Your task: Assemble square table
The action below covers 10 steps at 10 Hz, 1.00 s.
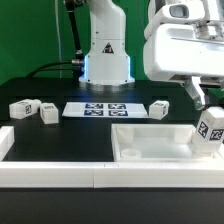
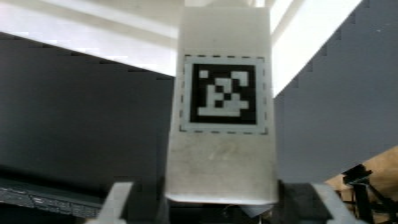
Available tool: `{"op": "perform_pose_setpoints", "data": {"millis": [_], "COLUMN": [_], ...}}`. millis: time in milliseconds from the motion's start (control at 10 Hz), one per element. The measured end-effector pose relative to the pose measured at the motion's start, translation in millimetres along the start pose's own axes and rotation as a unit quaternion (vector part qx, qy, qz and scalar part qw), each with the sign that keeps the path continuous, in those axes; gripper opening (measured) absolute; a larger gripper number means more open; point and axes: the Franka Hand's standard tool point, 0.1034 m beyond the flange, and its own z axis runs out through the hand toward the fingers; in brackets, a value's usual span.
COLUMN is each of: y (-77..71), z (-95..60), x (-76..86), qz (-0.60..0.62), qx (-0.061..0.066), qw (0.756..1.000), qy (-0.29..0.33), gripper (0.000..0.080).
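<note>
Exterior view, surface: matte black worktop, bounded at 6 and 9 o'clock by long white border rails.

Room: green curtain backdrop from 9 to 12 o'clock, behind the white robot arm base standing at 12 o'clock.

Flat on the worktop at centre, just in front of the base: thin white marker board printed with four black-white tags.

At 4 to 5 o'clock, flat on the worktop and near the front rail: white plastic square tray-like tabletop, raised rim upward.

Loose on the worktop: first small white tagged block leg and second leg, close together at 9 o'clock; third leg just beside the marker board on its 3 o'clock side.

At 3 o'clock: two-finger pincer clamped on a fourth white tagged leg, held upright at the 3 o'clock rim of the tabletop; impossible to tell whether touching the tray.

Wrist view: fourth leg seen lengthwise, tag toward the camera, gripped near one end by the pincer, grey fingers pressed on opposite sides; black worktop blurred behind.
</note>
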Motion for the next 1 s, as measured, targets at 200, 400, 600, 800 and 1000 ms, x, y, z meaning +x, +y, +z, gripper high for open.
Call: {"op": "perform_pose_setpoints", "data": {"millis": [200, 400, 600, 800, 1000], "y": [-0.1, -0.2, -0.2, -0.2, -0.7], "z": [0.3, 0.5, 0.5, 0.6, 1.4], "x": [-0.7, -0.9, -1.0, -1.0, -1.1], "qz": [0.0, 0.0, 0.0, 0.0, 0.001], "qx": [0.0, 0.0, 0.0, 0.0, 0.002], "qw": [1.0, 1.0, 1.0, 1.0, 1.0], "qy": [-0.001, -0.002, -0.002, -0.002, -0.007], "gripper": [0.056, 0.0631, 0.0645, 0.0649, 0.0649]}}
